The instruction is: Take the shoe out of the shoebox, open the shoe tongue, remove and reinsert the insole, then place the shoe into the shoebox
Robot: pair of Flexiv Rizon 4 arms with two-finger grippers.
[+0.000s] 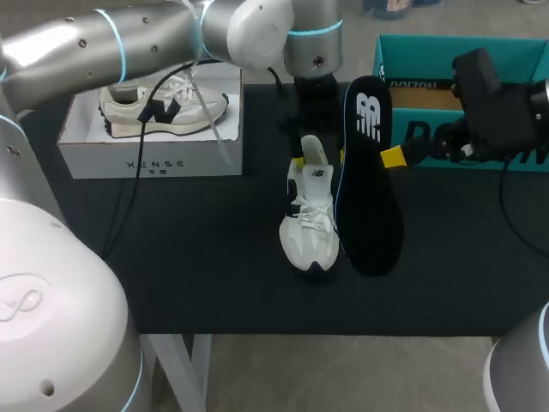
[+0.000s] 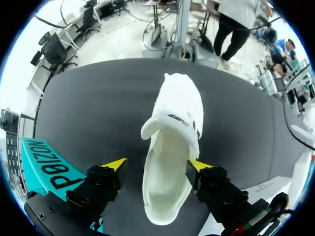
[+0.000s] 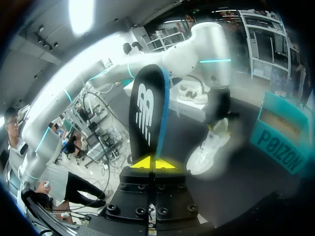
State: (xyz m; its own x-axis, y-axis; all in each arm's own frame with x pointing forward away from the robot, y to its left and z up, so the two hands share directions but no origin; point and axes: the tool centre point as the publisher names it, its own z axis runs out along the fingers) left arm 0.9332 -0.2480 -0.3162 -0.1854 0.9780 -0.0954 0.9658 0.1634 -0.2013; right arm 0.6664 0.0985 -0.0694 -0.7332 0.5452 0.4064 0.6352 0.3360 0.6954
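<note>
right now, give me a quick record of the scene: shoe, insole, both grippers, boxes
shoe: lying on the black table, insole out
insole: held beside the shoe
right gripper: shut on insole
left gripper: open, one finger on each side of the shoe's heel
white box: at the table's left, holds another shoe
teal box: at the table's far right, open

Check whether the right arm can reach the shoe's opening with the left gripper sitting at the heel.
Probably yes, though tight. The shoe stands with its opening uncovered, and the insole in the right gripper hangs just beside it. The left gripper straddles the heel, crowding that end.
</note>
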